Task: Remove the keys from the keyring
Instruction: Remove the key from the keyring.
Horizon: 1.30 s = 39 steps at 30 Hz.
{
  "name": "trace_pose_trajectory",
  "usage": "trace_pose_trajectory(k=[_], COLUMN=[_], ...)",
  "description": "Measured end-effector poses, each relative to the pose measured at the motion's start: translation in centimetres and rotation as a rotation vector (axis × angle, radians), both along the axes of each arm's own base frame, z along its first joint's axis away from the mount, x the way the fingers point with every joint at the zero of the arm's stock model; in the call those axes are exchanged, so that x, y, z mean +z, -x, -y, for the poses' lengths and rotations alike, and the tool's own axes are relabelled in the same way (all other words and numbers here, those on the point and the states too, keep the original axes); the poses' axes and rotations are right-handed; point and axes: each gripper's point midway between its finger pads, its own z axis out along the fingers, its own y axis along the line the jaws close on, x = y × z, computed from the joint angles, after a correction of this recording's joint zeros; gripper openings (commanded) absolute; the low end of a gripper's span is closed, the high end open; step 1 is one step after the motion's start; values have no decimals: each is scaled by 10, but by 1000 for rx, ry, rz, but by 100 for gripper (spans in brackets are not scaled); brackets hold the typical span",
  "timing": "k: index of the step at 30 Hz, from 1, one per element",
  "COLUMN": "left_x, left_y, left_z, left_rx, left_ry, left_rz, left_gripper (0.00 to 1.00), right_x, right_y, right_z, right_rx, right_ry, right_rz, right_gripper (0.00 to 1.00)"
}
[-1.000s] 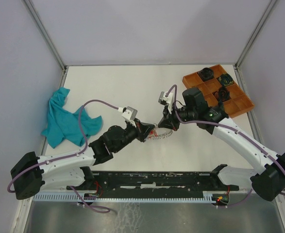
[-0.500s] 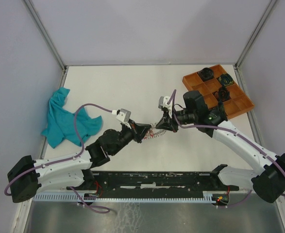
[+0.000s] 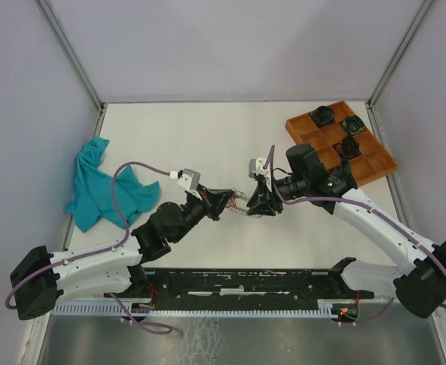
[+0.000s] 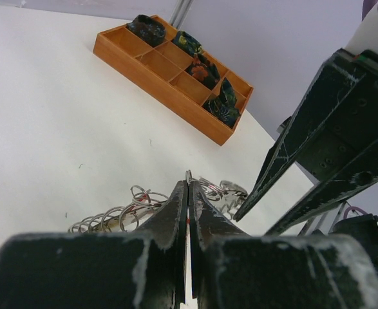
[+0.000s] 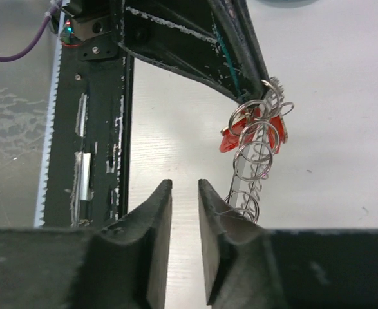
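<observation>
The keyring (image 3: 239,205), a coil of silver wire loops, hangs well above the table's middle between both grippers. My left gripper (image 3: 224,200) is shut on it: in the left wrist view a thin loop sticks out of the pinched tips (image 4: 189,183), with the coil (image 4: 111,217) on the left and silver keys (image 4: 232,192) on the right. My right gripper (image 3: 254,207) is open and holds nothing. In its wrist view the gap (image 5: 184,185) shows bare table, and the keyring (image 5: 254,153) with a red tag (image 5: 236,134) hangs just right of its right finger (image 5: 217,212).
An orange compartment tray (image 3: 374,163) with small dark objects sits at the back right, seen too in the left wrist view (image 4: 143,61). A teal cloth (image 3: 105,186) lies at the left. The black base rail (image 5: 98,129) runs along the near edge.
My right gripper has opened and let go of the keyring, shifting slightly nearer. The left gripper stayed shut on the ring and moved a little away from the near edge.
</observation>
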Motion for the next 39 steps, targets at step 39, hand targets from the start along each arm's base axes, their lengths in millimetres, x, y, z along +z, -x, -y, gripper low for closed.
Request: trace_pose_trajectory(k=[39], left_x=[51], left_y=[22], left_z=[5], left_rx=[-89], left_ry=[117], left_rz=[559], left_gripper=[3], right_x=[87], right_y=[-40], right_z=[7], right_rx=[-182], right_ry=[-98], right_rz=[-88], right_gripper=[53])
